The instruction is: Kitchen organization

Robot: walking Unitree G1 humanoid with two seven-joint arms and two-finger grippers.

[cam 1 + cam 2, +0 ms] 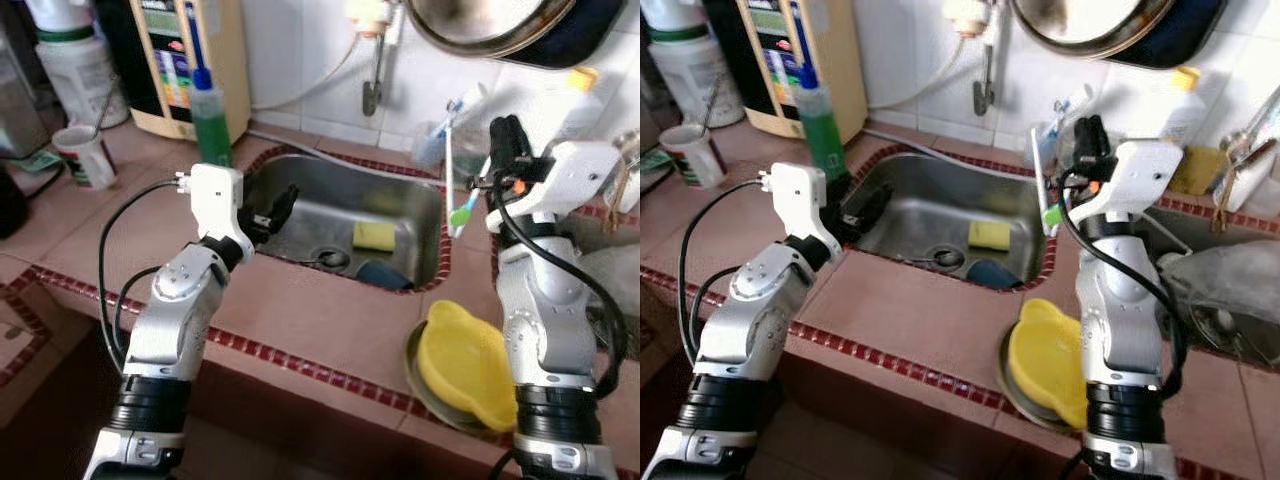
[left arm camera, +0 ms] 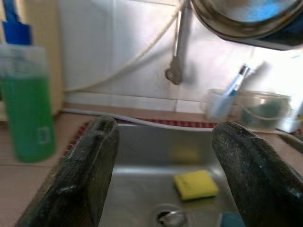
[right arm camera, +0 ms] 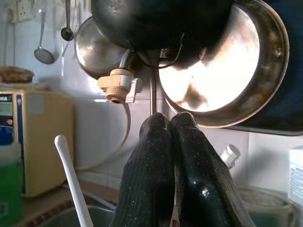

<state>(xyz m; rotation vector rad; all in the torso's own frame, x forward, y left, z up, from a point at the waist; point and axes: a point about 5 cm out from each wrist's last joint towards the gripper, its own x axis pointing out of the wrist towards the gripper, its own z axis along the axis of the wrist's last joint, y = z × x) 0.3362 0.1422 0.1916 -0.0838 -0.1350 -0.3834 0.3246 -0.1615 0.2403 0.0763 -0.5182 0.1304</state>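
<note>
Right gripper: the right gripper (image 1: pixel 508 135) is raised over the worktop's right side beside the sink, its two black fingers (image 3: pixel 156 179) pressed together; a white-handled toothbrush (image 1: pixel 452 190) with a green and blue head hangs just beside the wrist, whether it is pinched cannot be told
Left gripper: the left gripper (image 1: pixel 278 207) reaches over the sink's near-left rim, its fingers (image 2: pixel 80 175) spread wide and empty; the yellow sponge (image 2: pixel 195 184) lies beyond them, seen between the two fingers
Arms: both silver forearms rise from the lower frame, black cables looping along each; the left bends inward to the basin, the right stands near upright
Sink: a stainless steel sink (image 1: pixel 400 200) set into the worktop (image 1: pixel 320 320), edged in small dark red tiles; the sponge rests on its floor near the drain (image 1: pixel 333 259), a dark blue object (image 1: pixel 382 275) just beside it
Worktop: matt pinkish tile; a yellow moulded plastic dish (image 1: pixel 465 365) sits on a round plate by the right arm's base; a bottle of green liquid (image 1: pixel 210 120) stands at the sink's far-left corner
Wall: white glazed tile; a shiny metal pan (image 3: pixel 222 71) hangs above the tap (image 1: pixel 372 70)
</note>
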